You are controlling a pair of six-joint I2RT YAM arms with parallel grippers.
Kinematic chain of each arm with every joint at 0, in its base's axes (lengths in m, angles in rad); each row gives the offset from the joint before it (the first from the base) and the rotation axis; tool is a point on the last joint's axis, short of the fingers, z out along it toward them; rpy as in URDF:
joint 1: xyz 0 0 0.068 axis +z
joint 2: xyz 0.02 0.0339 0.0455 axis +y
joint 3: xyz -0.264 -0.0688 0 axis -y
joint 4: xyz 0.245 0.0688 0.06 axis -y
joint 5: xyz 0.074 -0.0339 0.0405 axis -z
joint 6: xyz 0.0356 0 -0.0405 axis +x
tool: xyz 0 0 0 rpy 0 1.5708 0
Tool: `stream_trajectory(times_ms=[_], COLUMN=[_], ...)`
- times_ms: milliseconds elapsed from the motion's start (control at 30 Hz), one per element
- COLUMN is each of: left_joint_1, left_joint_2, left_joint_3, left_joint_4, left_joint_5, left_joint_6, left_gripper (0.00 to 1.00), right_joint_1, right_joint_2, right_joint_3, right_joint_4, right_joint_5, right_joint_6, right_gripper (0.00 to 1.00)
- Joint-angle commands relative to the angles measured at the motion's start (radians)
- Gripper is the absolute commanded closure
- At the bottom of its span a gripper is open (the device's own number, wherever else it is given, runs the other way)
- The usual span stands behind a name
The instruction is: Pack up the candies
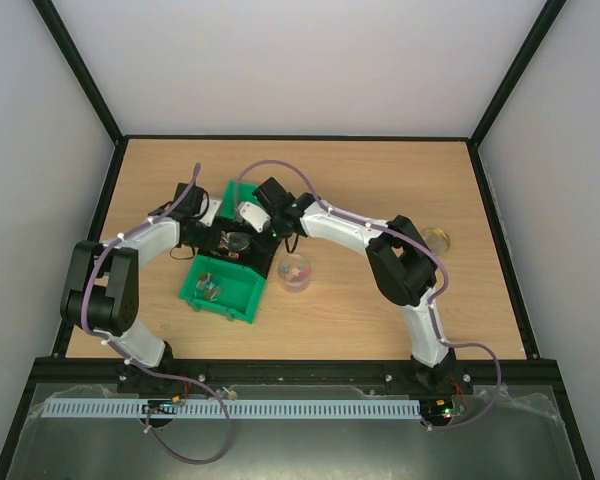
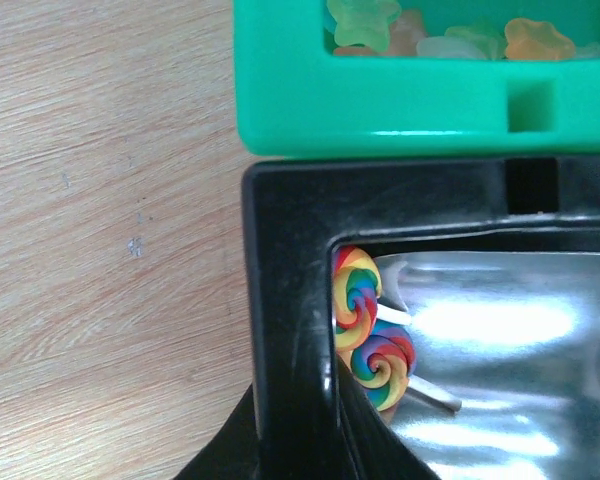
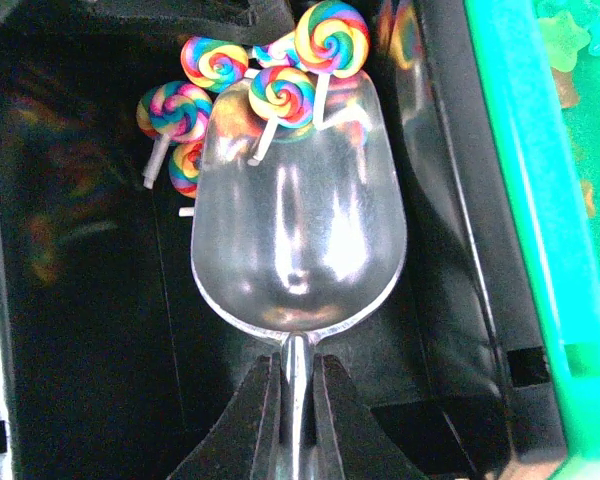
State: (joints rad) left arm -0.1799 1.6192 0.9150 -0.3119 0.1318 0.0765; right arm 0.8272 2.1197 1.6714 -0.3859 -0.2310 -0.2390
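Several candies (image 3: 280, 95) lie ahead of the right gripper (image 3: 295, 375), at the scoop (image 3: 295, 240) tip inside the black tray (image 3: 80, 350). Right fingers are clamped on the scoop handle. Left gripper (image 1: 218, 228) is closed; grip unclear.

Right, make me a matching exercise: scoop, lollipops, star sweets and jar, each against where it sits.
Things
1. metal scoop
2. rainbow lollipops
3. star-shaped sweets
4. clear jar

Places
A. standing on the wooden table
B. inside the green bin
C. handle clamped in the right pincer
D. lying in the black bin, at the scoop's mouth

Pairs: 1-C, 2-D, 3-B, 4-A
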Motion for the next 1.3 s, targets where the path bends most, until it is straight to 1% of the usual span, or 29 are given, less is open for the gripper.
stream_trajectory(times_ms=[0, 100, 233, 367, 533, 567, 833, 900, 967, 1133, 1267], left_joint_1=[-0.026, 0.002, 0.034, 0.048, 0.062, 0.064, 0.068, 0.069, 0.071, 0.09, 0.1], left_joint_2=[0.0, 0.009, 0.009, 0.013, 0.044, 0.045, 0.024, 0.012, -0.002, -0.012, 0.0], left_joint_3=[0.029, 0.037, 0.041, 0.041, 0.065, 0.07, 0.113, 0.116, 0.114, 0.109, 0.097], left_joint_4=[0.027, 0.02, 0.023, 0.024, 0.003, -0.001, -0.038, -0.051, -0.064, -0.099, -0.111], left_joint_5=[0.193, 0.203, 0.206, 0.229, 0.223, 0.223, 0.218, 0.217, 0.211, 0.165, 0.168], left_joint_6=[0.06, 0.057, 0.064, 0.073, 0.07, 0.07, 0.072, 0.075, 0.078, 0.085, 0.095], left_gripper=[0.98, 0.98, 0.98, 0.98, 0.96, 0.95, 0.72, 0.7, 0.7, 0.78, 0.8], right_joint_1=[0.004, -0.012, -0.059, -0.068, -0.069, -0.068, -0.069, -0.068, -0.069, -0.068, -0.068], right_joint_2=[0.015, -0.03, -0.092, -0.106, -0.106, -0.104, -0.094, -0.089, -0.085, -0.08, -0.077], right_joint_3=[-0.114, -0.176, -0.259, -0.267, -0.248, -0.244, -0.247, -0.244, -0.241, -0.253, -0.266], right_joint_4=[0.236, 0.327, 0.381, 0.3, 0.207, 0.192, 0.153, 0.151, 0.147, 0.19, 0.238], right_joint_5=[-0.064, -0.091, -0.143, -0.067, -0.015, -0.01, 0.009, 0.013, 0.011, -0.014, -0.052], right_joint_6=[0.048, 0.057, 0.056, -0.013, -0.038, -0.036, -0.032, -0.028, -0.026, -0.007, 0.01], right_gripper=[0.99, 0.99, 0.99, 0.99, 0.99, 0.99, 0.99, 0.99, 0.99, 0.99, 0.99])
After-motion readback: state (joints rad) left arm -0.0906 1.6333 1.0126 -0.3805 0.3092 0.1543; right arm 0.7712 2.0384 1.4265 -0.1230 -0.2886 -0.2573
